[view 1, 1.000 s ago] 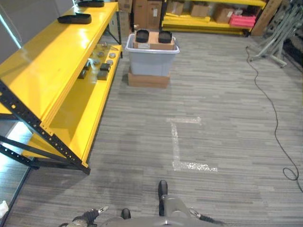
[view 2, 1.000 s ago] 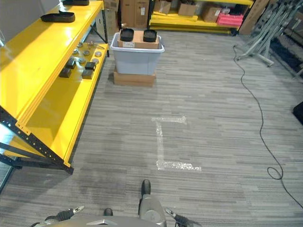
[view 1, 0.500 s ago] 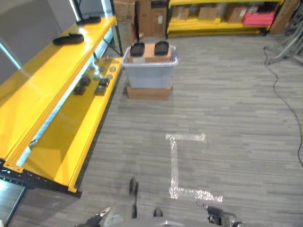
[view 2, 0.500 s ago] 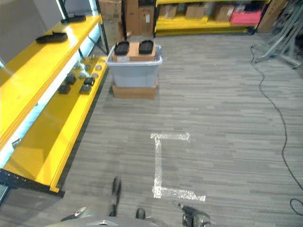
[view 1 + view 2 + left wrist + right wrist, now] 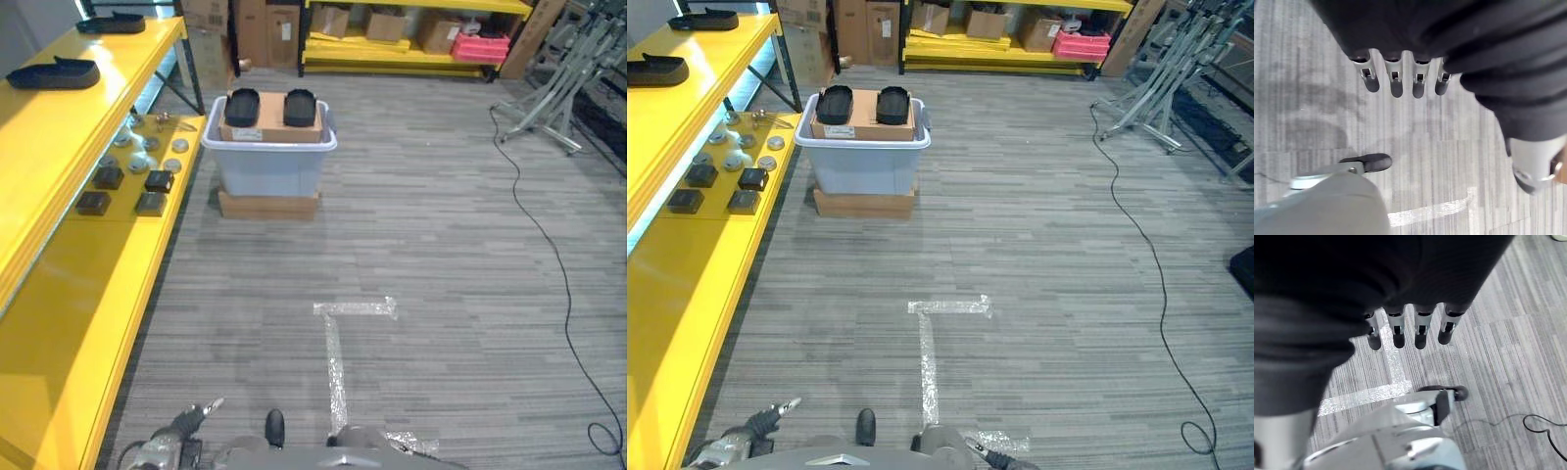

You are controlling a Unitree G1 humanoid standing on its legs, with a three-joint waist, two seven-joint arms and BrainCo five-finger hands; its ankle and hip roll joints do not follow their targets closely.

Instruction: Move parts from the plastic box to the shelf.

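The grey plastic box (image 5: 269, 162) stands on a flat cardboard slab (image 5: 267, 206) on the floor ahead, by the yellow shelf (image 5: 108, 255) on the left. Two black parts (image 5: 242, 106) (image 5: 300, 106) rest on a cardboard carton inside the box. The shelf's lower level holds several black blocks (image 5: 150, 204) and round silver discs (image 5: 172, 166). Two black parts lie on its upper level. My left hand (image 5: 1396, 83) and right hand (image 5: 1420, 330) hang over the carpet, far from the box, fingers straight and holding nothing.
Silver tape (image 5: 333, 362) marks an angle on the grey carpet between me and the box. A yellow rack (image 5: 392, 64) with cartons and a red crate (image 5: 480, 46) lines the back. Metal stands (image 5: 554, 98) sit at the back right. A black cable (image 5: 549, 255) trails across the floor on the right.
The camera has swung and moved forward: the box now shows larger and left of centre, the shelf closer on the left. The things themselves have not moved.
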